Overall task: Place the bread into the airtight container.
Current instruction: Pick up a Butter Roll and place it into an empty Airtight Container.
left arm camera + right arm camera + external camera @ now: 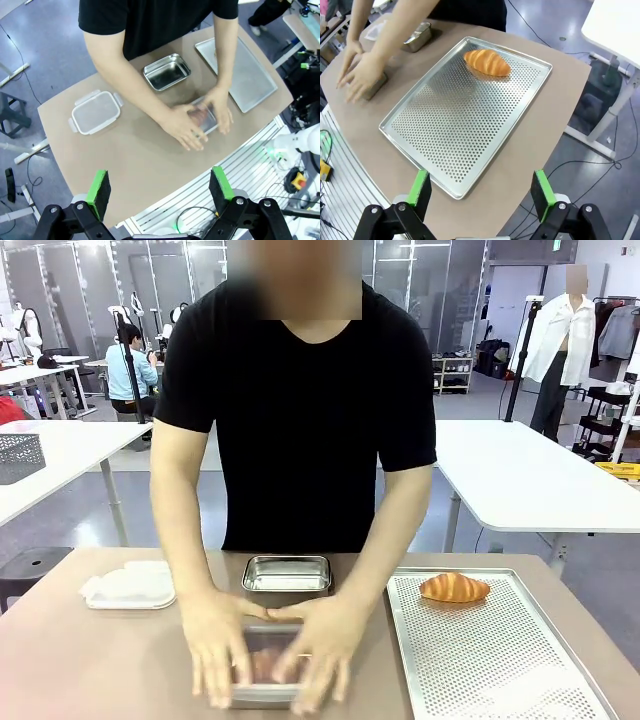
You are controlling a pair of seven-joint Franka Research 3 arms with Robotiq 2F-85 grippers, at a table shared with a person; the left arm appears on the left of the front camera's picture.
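Note:
A golden bread roll (455, 587) (487, 62) lies at the far end of a perforated metal tray (500, 660) (465, 125). The person presses both hands (270, 645) (200, 120) on a lidded steel container (262, 695) (202, 115) at the table's front middle; something brownish shows through its clear lid. An empty steel container (287, 561) (166, 71) (417, 37) stands behind it. My left gripper (160, 187) hangs open high above the table's near edge. My right gripper (480, 192) hangs open above the tray's near corner. Neither holds anything.
A clear plastic lid (130, 585) (95, 112) with clips lies on the table's left side. The person stands at the far side, with forearms stretched over the table's middle. Other white tables stand farther off.

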